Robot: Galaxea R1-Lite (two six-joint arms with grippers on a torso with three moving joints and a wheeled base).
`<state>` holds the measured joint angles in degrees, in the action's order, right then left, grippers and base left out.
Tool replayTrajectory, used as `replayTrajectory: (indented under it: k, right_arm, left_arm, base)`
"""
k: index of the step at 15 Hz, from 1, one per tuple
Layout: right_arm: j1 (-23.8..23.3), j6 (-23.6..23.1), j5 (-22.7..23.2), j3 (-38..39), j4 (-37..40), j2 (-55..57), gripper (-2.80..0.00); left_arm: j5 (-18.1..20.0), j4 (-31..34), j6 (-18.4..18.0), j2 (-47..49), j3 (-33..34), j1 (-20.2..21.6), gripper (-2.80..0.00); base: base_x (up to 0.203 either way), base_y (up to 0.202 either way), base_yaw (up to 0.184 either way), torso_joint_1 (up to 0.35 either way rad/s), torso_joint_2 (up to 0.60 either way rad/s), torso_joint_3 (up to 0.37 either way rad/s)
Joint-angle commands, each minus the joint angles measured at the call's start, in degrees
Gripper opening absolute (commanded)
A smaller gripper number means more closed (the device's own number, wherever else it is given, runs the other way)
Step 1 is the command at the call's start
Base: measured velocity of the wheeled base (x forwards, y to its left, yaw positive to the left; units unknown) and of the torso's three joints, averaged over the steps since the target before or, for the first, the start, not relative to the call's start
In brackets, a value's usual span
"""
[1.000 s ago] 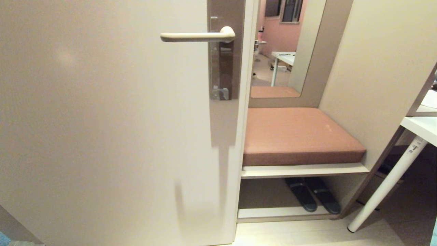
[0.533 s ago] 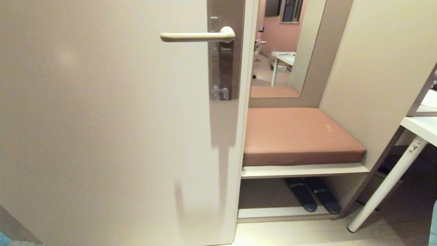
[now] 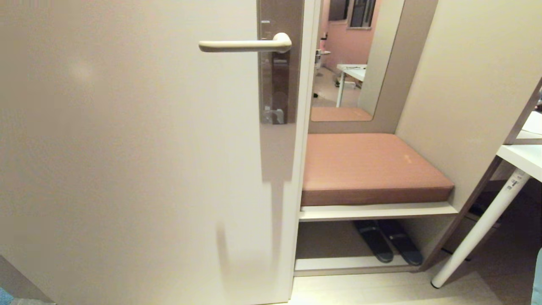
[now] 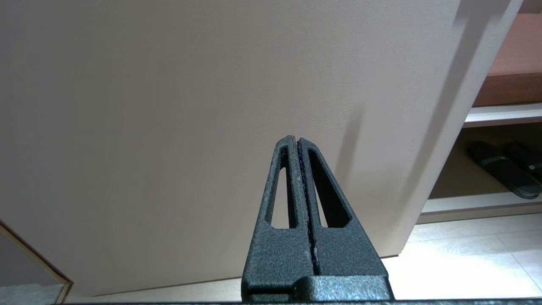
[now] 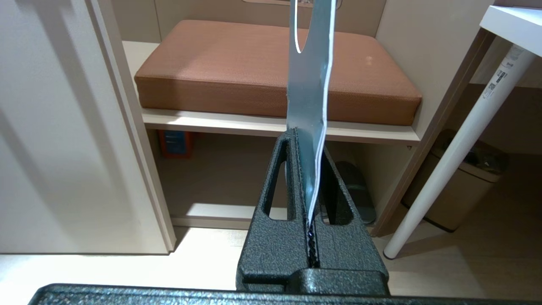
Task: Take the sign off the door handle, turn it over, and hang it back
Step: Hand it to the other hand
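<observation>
Cream door (image 3: pixel 127 148), bare door handle (image 3: pixel 245 44), brown cushioned bench (image 3: pixel 372 169), right pincer (image 5: pixel 307 140) clamping sign (image 5: pixel 309 84), left pincer (image 4: pixel 296 140) closed empty

The door (image 3: pixel 127 148) is plain cream, and the door handle (image 3: pixel 245 44) matches it, set on a brown-grey metallic plate (image 3: pixel 279 84). The sign (image 5: pixel 309 84) shows a blue-grey face with a thin white edge. The right gripper (image 5: pixel 305 135) is textured black. The bench cushion (image 3: pixel 372 169) is reddish brown; beneath it lie dark slippers (image 3: pixel 387 245). The desk (image 3: pixel 523 159) is white.
</observation>
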<state>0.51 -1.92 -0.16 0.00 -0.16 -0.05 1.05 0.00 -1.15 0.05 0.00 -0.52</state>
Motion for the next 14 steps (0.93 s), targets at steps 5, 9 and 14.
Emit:
replayTrajectory:
  k: [5,9,14]
  right_arm:
    - [0.02,-0.01,-0.04,0.00,-0.02,0.05,-2.80]
    - [0.02,-0.01,-0.01,0.00,-0.02,0.05,-2.80]
    - [0.02,-0.01,-0.01,0.00,-0.02,0.05,-2.80]
  left_arm:
    - [0.01,0.09,-0.17,0.04,0.00,0.00,-2.80]
    - [0.01,0.04,-0.14,0.04,0.00,0.00,-2.80]
    - [0.09,0.00,-0.79,0.04,0.00,0.00,-2.80]
  base:
    - [0.000,0.000,0.000,0.000,0.00,0.000]
    - [0.000,0.000,0.000,0.000,0.00,0.000]
    - [0.000,0.000,0.000,0.000,0.00,0.000]
